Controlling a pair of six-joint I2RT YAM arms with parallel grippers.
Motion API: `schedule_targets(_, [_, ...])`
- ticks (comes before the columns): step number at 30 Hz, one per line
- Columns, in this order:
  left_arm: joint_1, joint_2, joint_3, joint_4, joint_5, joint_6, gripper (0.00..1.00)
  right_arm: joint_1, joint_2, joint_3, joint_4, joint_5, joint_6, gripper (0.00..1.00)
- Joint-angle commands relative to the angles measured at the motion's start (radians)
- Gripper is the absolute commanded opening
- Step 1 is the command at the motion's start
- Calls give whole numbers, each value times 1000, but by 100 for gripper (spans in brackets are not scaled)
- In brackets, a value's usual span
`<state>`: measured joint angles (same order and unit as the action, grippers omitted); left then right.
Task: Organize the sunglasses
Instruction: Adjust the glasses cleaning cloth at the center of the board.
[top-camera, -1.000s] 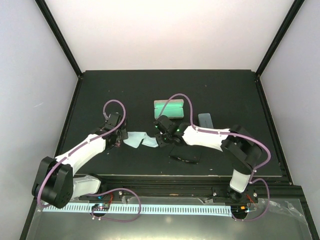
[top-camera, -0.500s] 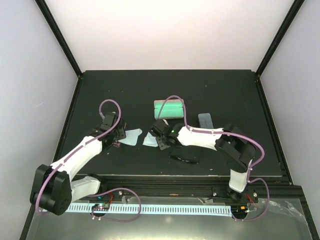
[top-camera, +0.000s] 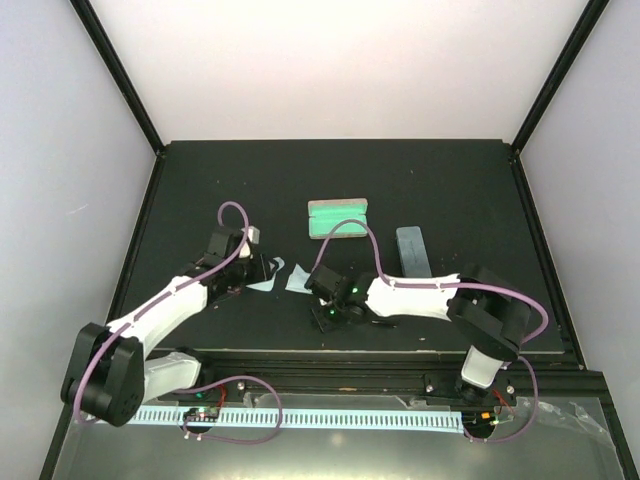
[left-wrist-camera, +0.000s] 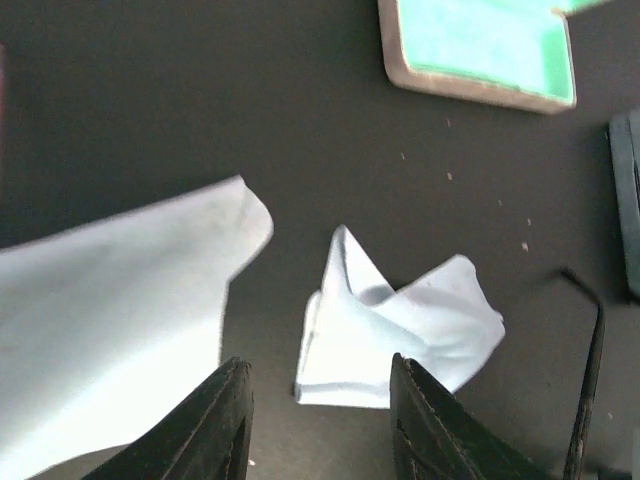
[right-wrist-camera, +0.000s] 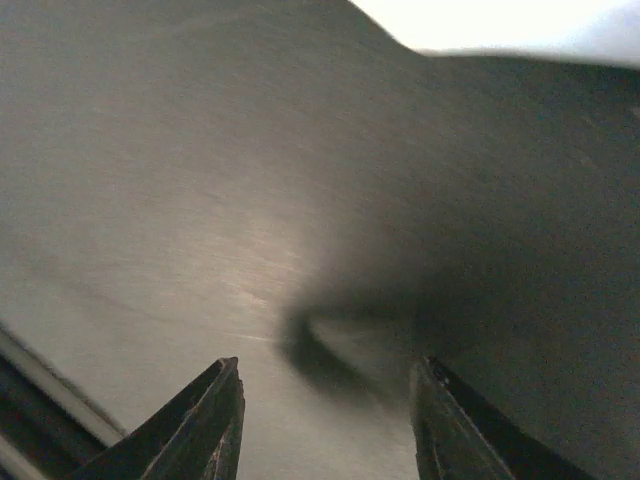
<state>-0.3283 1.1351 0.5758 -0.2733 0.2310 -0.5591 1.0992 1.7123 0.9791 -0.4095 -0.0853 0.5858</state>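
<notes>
Sunglasses: neither pair can be identified with certainty in any view. Overhead, the right arm lies across the lower centre of the black tabletop (top-camera: 450, 180), and whatever is beneath its forearm is hidden. A thin dark bar with a hooked end (left-wrist-camera: 592, 350) shows at the lower right edge of the left wrist view. Whether it belongs to a frame cannot be told.

Left gripper (left-wrist-camera: 318, 368): fingers spread, nothing pinched. Overhead it sits left of centre, low over two light blue cloths. The flat cloth (left-wrist-camera: 110, 310) fills the lower left of the wrist view and runs under the left finger. The crumpled, folded cloth (left-wrist-camera: 395, 330) lies just beyond the fingertips, apart from the flat one.

Right gripper (right-wrist-camera: 326, 368): fingers spread over a blurred dark surface. A dark smear between them is unidentifiable. Overhead it is at lower centre, just below the crumpled cloth.

Open oblong case with beige-grey rim and green lining (top-camera: 338, 217): upper centre of the tabletop.

Closed blue-grey oblong case (top-camera: 412, 250): to the right and lower, its near end beside the right forearm.
</notes>
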Motion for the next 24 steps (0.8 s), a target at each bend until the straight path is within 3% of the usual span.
schedule_targets(1, [-21, 69, -26, 138, 185, -30, 38, -11, -20, -36, -58, 154, 113, 47])
schedule_targets(5, [-41, 130, -21, 173, 226, -35, 39, -45, -46, -60, -116, 305, 187, 48])
schedule_targets(10, [-64, 206, -11, 176, 224, -33, 40, -106, -65, -84, -115, 370, 198, 51])
schedule_targets(19, [-94, 288, 17, 121, 148, -31, 40, -116, -70, -3, 48, 195, -64, 53])
schedule_targets(24, [-100, 326, 34, 98, 108, -22, 41, -126, 21, 95, 89, 188, -203, 56])
